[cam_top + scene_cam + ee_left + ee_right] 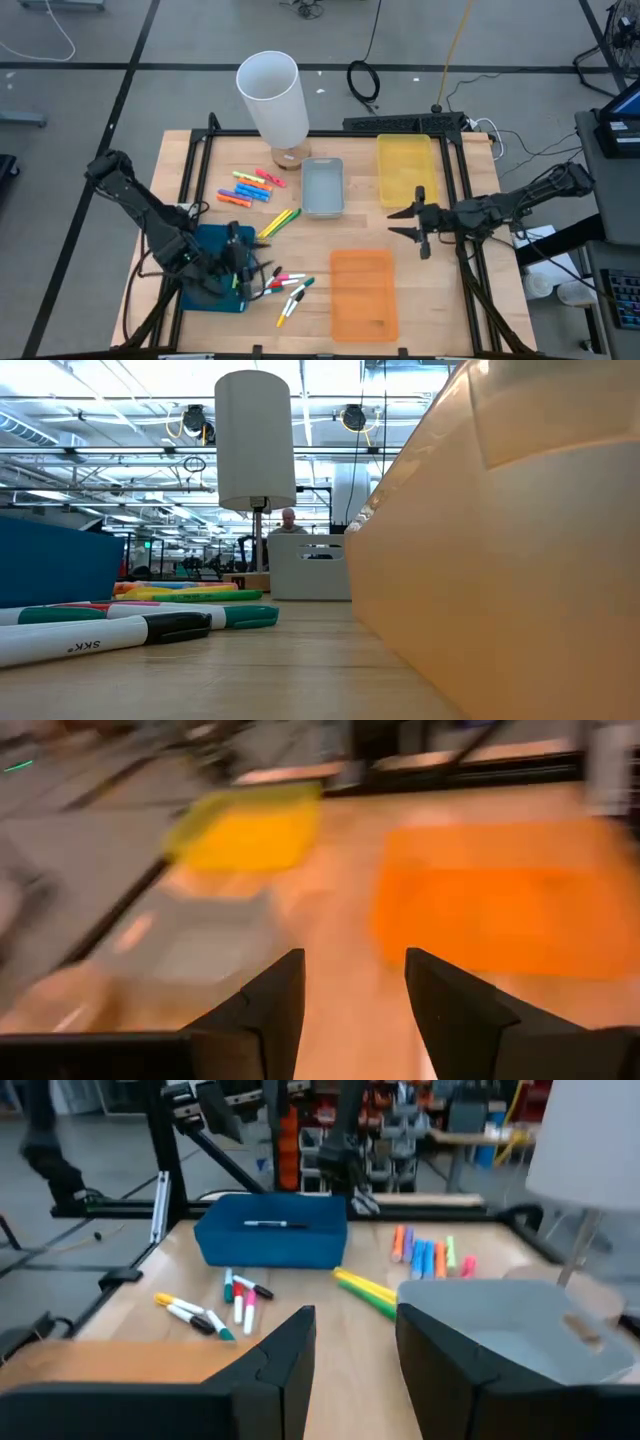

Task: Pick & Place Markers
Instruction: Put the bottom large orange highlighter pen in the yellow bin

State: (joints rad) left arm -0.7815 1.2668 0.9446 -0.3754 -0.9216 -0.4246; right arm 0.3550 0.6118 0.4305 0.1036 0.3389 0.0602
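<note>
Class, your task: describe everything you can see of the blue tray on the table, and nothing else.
The blue tray is a flat, rectangular, open-topped bin with low walls, apparently plastic, deep blue. It sits upright on the wooden table at the front left corner, under the left gripper, which hangs over its right edge. In the right wrist view one dark-capped marker lies inside it. White-bodied markers lie on the table just beside its right side; whether any touch it is unclear.

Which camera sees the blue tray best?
The high view: it looks straight down on the whole blue tray, though the left arm covers part. The right wrist view shows its front wall and a marker inside. The low view catches only one side wall. The left wrist view misses it.
</note>
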